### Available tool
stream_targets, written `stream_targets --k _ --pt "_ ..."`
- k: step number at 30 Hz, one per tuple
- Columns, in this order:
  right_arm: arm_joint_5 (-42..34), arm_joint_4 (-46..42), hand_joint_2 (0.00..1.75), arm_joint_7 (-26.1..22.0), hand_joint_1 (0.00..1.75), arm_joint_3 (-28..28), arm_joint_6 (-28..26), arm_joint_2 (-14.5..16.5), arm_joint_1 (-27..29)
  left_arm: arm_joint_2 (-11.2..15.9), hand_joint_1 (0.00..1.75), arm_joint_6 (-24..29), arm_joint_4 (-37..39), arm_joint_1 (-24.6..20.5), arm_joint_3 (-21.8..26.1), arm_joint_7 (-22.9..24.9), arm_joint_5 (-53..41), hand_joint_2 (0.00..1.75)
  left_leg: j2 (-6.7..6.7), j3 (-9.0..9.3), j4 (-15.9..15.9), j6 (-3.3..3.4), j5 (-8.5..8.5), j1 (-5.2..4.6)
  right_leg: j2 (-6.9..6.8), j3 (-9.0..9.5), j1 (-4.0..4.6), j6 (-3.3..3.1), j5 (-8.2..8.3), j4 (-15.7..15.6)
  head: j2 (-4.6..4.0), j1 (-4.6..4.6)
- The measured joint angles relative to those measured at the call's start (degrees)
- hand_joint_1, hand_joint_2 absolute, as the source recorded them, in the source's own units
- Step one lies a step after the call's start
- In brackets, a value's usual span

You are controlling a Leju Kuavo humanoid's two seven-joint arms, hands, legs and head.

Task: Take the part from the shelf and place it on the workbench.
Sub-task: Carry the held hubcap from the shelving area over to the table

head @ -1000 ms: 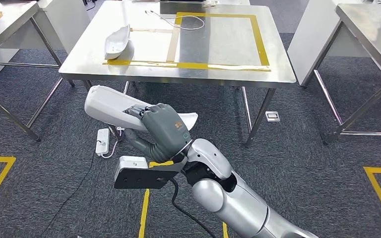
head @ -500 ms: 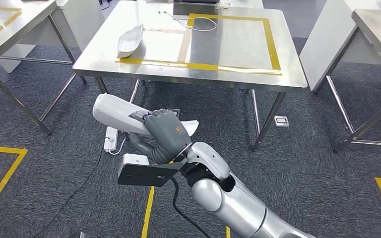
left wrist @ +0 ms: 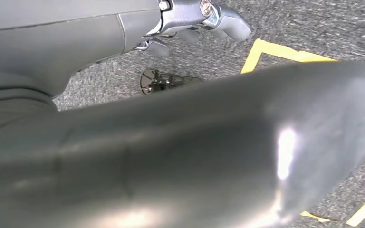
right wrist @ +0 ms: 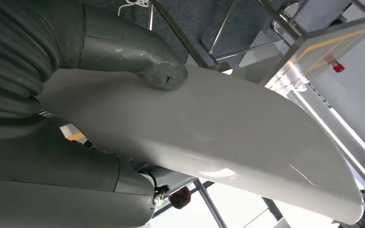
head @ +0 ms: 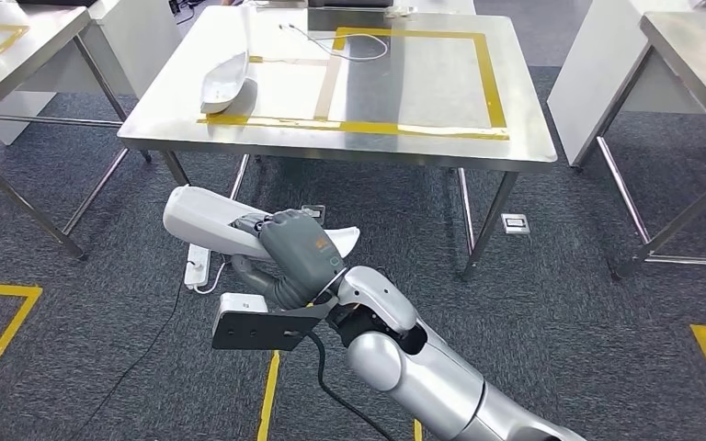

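Now gripping a long white part (head: 204, 216) in the right robot hand (head: 299, 253), wrapping dark fingers (head: 256, 223) over its upper side near the middle and pressing the thick grey thumb (right wrist: 164, 76) against its smooth curved shell in the right wrist view. Holding that part roughly level in the air above the grey carpet (head: 561, 276), with the rounded end pointing to the robot's left and the thinner, pointed end (head: 347, 239) poking out on the other side of the robot hand. Keeping it in front of the steel surface (head: 349, 147) and lower than its top, apart from it and not touching. Looking ahead at a second white part (head: 223, 81) of similar shape lying on the surface, at the left corner of a yellow taped rectangle (head: 492, 87), with a thin white cable (head: 349, 46) curling near the far edge. Passing over a white power strip (head: 195, 265) lying on the carpet just below the held part, beside a surface leg. Hanging the left robot hand (left wrist: 171, 156) low over carpet and yellow floor tape (left wrist: 275, 50) in the left wrist view; too close and blurred for telling whether its fingers are spread or curled, though nothing seen in it.
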Motion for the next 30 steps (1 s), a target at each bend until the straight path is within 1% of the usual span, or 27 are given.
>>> stream_targets --k 3,4,5,6,8,9,10,11,12,13,14,15,16,17,18,19,20,21,22,23,24,25,26,27,28,29,30 --pt "0.1 0.4 1.75 -0.1 1.75 0.1 0.0 0.0 -0.2 -0.1 0.00 -0.1 0.0 0.0 -0.2 -0.1 -0.3 0.00 -0.23 0.82 -1.1 1.22 -1.01 -0.16 -0.16 0.31 0.15 0.98 -0.17 0.1 0.00 0.11" --pt "0.1 0.5 1.75 -0.1 1.75 0.2 0.0 0.0 -0.2 -0.2 0.00 -0.1 0.0 0.1 -0.3 -0.1 -0.4 0.00 -0.37 1.23 -1.2 1.65 -1.27 -0.09 -0.14 0.25 0.10 1.26 -0.30 0.7 0.00 0.18" --pt "0.1 0.6 1.75 -0.1 1.75 0.2 0.0 0.1 -0.3 -0.2 0.00 -0.2 0.0 0.1 -0.3 -0.1 -0.5 0.00 -0.48 1.74 -1.3 2.04 -1.53 -0.03 -0.08 -0.47 0.05 1.50 -0.72 2.3 0.00 0.31" --pt "0.1 0.6 1.75 -0.1 1.75 0.2 0.0 0.1 -0.5 -0.2 0.00 -0.2 0.0 0.1 -0.4 -0.1 -0.5 0.00 -0.58 2.25 -1.4 2.36 -1.80 -0.01 -0.01 -1.97 -0.01 1.71 -1.44 4.9 0.00 0.42" --pt "0.1 0.8 1.75 -0.1 1.75 0.3 0.1 0.1 -0.7 -0.3 0.00 -0.2 0.0 0.1 -0.4 -0.3 -0.5 0.00 -0.68 3.06 -1.4 2.73 -2.54 -0.12 0.18 -6.93 -0.03 1.97 -3.50 12.1 0.00 0.66" --pt "0.1 1.0 1.75 0.0 1.75 0.3 0.1 0.1 -0.6 -0.3 0.00 -0.2 0.0 0.1 -0.4 -0.3 -0.5 0.00 -0.77 3.52 -1.4 2.78 -2.98 -0.18 0.22 -9.39 -0.03 2.01 -4.27 15.0 0.00 0.72" --pt "0.1 1.2 1.75 0.0 1.75 0.3 0.1 0.1 -0.5 -0.3 0.00 -0.1 0.0 0.2 -0.4 -0.3 -0.6 0.00 -0.89 4.11 -1.4 2.78 -3.49 -0.24 0.27 -11.11 -0.02 1.97 -4.29 16.2 0.00 0.76" --pt "0.2 1.4 1.75 0.0 1.75 0.3 0.1 0.1 -0.4 -0.3 0.00 -0.1 0.0 0.3 -0.5 -0.4 -0.6 0.00 -1.01 4.80 -1.4 2.77 -4.04 -0.30 0.32 -11.78 0.00 1.81 -3.30 15.3 0.00 0.81" --pt "0.2 1.5 1.75 0.0 1.75 0.3 0.1 0.1 -0.3 -0.4 0.00 -0.1 0.0 0.4 -0.5 -0.4 -0.6 0.00 -1.13 5.58 -1.4 2.73 -4.64 -0.36 0.35 -11.48 0.07 1.50 -1.16 12.5 0.00 0.86" --pt "0.2 1.6 1.75 0.0 1.75 0.3 0.1 0.1 -0.3 -0.4 0.00 -0.1 0.0 0.5 -0.6 -0.5 -0.7 0.00 -1.21 6.17 -1.5 2.68 -5.26 -0.38 0.38 -10.58 0.20 1.02 1.86 8.6 0.00 0.91" --pt "0.3 1.6 1.75 0.1 1.75 0.3 0.1 0.0 -0.3 -0.5 0.00 -0.1 0.0 0.5 -0.7 -0.5 -0.7 0.00 -1.33 6.81 -1.4 2.53 -5.90 -0.48 0.45 -9.69 0.45 0.55 4.38 4.9 0.00 0.90" --pt "0.3 1.7 1.75 0.1 1.75 0.4 0.2 0.0 -0.3 -0.7 0.00 -0.1 0.0 0.5 -0.7 -0.6 -0.8 0.00 -1.43 7.25 -1.5 2.26 -6.54 -0.48 0.53 -8.89 0.72 0.21 5.87 2.3 0.00 0.89" --pt "0.4 1.7 1.75 0.2 1.75 0.4 0.2 0.0 -0.2 -0.8 0.00 -0.1 0.0 0.6 -0.7 -0.6 -0.8 0.00 -1.50 7.91 -1.5 1.90 -6.95 -0.42 0.62 -8.23 0.99 -0.04 6.45 0.7 0.00 0.90" --pt "0.4 1.7 1.75 0.3 1.75 0.4 0.2 -0.1 -0.3 -0.8 0.00 -0.1 -0.1 0.6 -0.8 -0.7 -0.8 0.00 -1.56 8.65 -1.4 1.41 -6.99 -0.40 0.69 -7.67 1.18 -0.20 5.94 0.1 0.00 0.89" --pt "0.5 1.7 1.75 0.4 1.75 0.4 0.2 0.0 -0.3 -0.9 0.00 -0.1 -0.1 0.6 -0.8 -0.7 -0.9 0.00 -1.52 9.08 -1.0 0.94 -6.86 -0.28 0.76 -6.68 1.15 -0.46 5.54 -0.2 0.00 0.95" --pt "0.5 1.7 1.75 0.5 1.75 0.4 0.2 0.0 -0.4 -0.9 0.00 -0.2 -0.1 0.5 -0.8 -0.7 -0.9 0.00 -1.37 9.12 0.2 0.54 -6.28 -0.23 0.79 -5.53 1.08 -0.80 5.30 -0.6 0.01 0.97" --pt "0.6 1.7 1.75 0.6 1.75 0.4 0.1 0.1 -0.6 -1.0 0.00 -0.2 -0.1 0.4 -0.8 -0.7 -0.9 0.00 -1.18 8.11 2.4 0.24 -5.58 -0.21 0.77 -4.42 0.93 -1.20 4.89 -0.9 0.01 0.85" --pt "0.6 1.7 1.75 0.7 1.75 0.5 0.0 0.2 -0.6 -1.0 0.00 -0.2 -0.1 0.2 -0.8 -0.7 -0.9 0.00 -0.98 6.29 5.3 0.02 -5.28 -0.16 0.76 -3.26 0.79 -1.53 4.35 -1.1 0.01 0.67" --pt "0.6 1.7 1.75 0.9 1.75 0.5 -0.1 0.2 -0.6 -1.0 0.00 -0.2 -0.1 0.1 -0.8 -0.7 -0.9 0.00 -0.80 3.91 8.6 -0.20 -5.48 -0.11 0.71 -2.32 0.74 -1.72 3.56 -1.1 0.02 0.44" --pt "0.6 1.7 1.75 1.1 1.75 0.6 -0.2 0.2 -0.6 -1.0 0.00 -0.2 -0.1 0.1 -0.8 -0.8 -0.9 0.00 -0.71 1.39 11.4 -0.41 -6.62 -0.07 0.71 -1.44 0.71 -1.88 2.72 -1.1 0.02 0.22" --pt "0.6 1.7 1.75 1.3 1.75 0.6 -0.5 0.2 -0.6 -0.9 0.00 -0.2 -0.1 0.3 -0.8 -0.7 -0.9 0.00 -0.67 -0.91 13.2 -0.66 -8.53 -0.01 0.79 -0.48 0.68 -1.90 1.82 -1.1 0.02 0.05" --pt "0.6 1.7 1.75 1.4 1.75 0.6 -0.8 0.2 -0.5 -0.8 0.00 -0.2 -0.1 0.5 -0.8 -0.7 -0.9 0.00 -0.63 -2.65 13.7 -0.82 -10.57 0.01 0.91 0.63 0.62 -1.85 0.88 -1.1 0.02 -0.06" --pt "0.6 1.7 1.75 1.5 1.75 0.6 -1.2 0.2 -0.5 -0.7 0.00 -0.2 -0.1 0.7 -0.8 -0.6 -1.0 0.00 -0.57 -3.78 12.9 -0.87 -11.89 0.02 1.06 1.89 0.51 -1.72 -0.13 -1.1 0.02 -0.13" --pt "0.6 1.7 1.75 1.7 1.75 0.5 -1.5 0.2 -0.5 -0.7 0.00 -0.2 0.0 0.8 -0.8 -0.6 -1.0 0.00 -0.48 -4.36 10.8 -0.89 -11.67 0.04 1.15 3.31 0.35 -1.50 -1.25 -1.1 0.02 -0.22" --pt "0.7 1.6 1.75 1.9 1.75 0.4 -1.8 0.2 -0.6 -0.6 0.00 -0.2 0.0 0.9 -0.8 -0.6 -1.0 0.00 -0.29 -4.55 7.7 -0.88 -9.26 0.06 1.17 4.57 0.21 -1.21 -2.43 -1.2 0.02 -0.26" --pt "0.7 1.6 1.75 2.1 1.75 0.2 -2.0 0.1 -0.6 -0.6 0.00 -0.2 0.1 1.1 -0.8 -0.6 -1.0 0.00 0.06 -4.72 4.1 -0.83 -4.48 0.06 1.13 5.72 0.14 -0.90 -3.64 -1.1 0.02 -0.37" --pt "0.8 1.6 1.75 2.4 1.75 0.0 -2.3 0.1 -0.7 -0.6 0.00 -0.2 0.2 1.1 -0.9 -0.6 -1.0 0.00 0.47 -4.61 1.6 -0.55 -0.35 -0.01 1.10 6.61 0.17 -0.54 -4.71 -1.2 0.02 -0.55"
